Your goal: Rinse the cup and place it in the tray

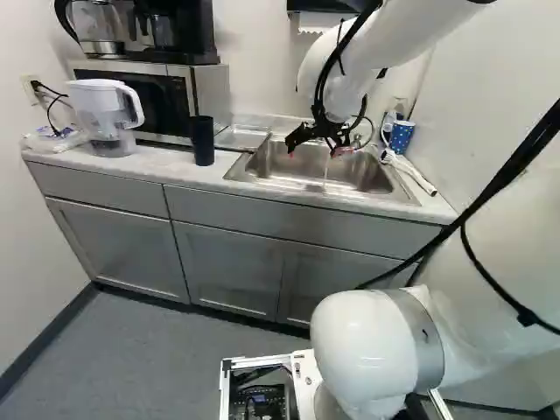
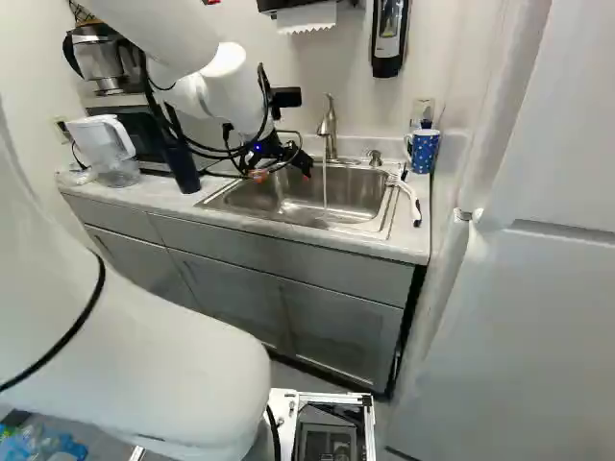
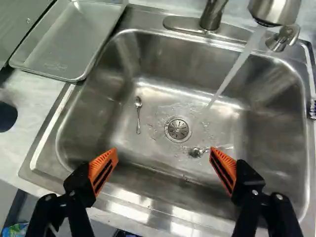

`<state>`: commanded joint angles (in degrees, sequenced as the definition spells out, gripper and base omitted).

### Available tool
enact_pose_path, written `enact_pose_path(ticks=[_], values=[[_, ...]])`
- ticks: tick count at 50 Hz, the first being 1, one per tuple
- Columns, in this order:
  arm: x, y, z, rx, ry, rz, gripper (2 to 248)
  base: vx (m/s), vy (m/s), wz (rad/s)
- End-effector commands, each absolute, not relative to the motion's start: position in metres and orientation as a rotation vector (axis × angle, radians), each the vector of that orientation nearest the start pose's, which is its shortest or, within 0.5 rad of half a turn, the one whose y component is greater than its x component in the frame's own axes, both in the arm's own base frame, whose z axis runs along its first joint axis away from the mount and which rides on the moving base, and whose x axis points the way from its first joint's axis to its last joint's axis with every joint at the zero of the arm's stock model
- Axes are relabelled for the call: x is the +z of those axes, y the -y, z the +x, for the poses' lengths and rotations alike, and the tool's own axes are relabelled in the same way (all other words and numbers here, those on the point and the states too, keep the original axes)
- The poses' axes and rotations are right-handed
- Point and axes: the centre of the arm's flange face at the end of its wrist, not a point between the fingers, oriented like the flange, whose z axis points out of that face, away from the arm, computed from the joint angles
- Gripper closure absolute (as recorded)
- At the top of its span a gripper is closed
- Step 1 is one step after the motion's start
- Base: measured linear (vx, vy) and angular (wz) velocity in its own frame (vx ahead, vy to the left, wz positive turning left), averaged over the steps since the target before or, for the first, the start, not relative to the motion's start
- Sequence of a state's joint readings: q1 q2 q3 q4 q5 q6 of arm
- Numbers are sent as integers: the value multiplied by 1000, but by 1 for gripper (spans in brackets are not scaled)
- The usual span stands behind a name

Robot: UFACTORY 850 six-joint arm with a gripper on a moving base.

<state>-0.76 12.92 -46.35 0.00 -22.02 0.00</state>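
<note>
My gripper stands wide and empty over the sink. The dark cup, presumably the one meant, stands on the worktop near the tray. Squarely centred finger contact should steady its lift.

1. No text can be read.
2. Tray, beside the sink — faint lettering, too small to make out.
3. Wall dispenser, above the sink in the right base view — front markings illegible.
</note>
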Motion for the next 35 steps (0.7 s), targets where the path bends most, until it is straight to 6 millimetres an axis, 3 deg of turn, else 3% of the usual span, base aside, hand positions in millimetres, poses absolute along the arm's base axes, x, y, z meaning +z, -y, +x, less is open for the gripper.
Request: enact_pose_path(ticks=[35], values=[[584,-51,412,-987,181,-2936,3,0,0,0]])
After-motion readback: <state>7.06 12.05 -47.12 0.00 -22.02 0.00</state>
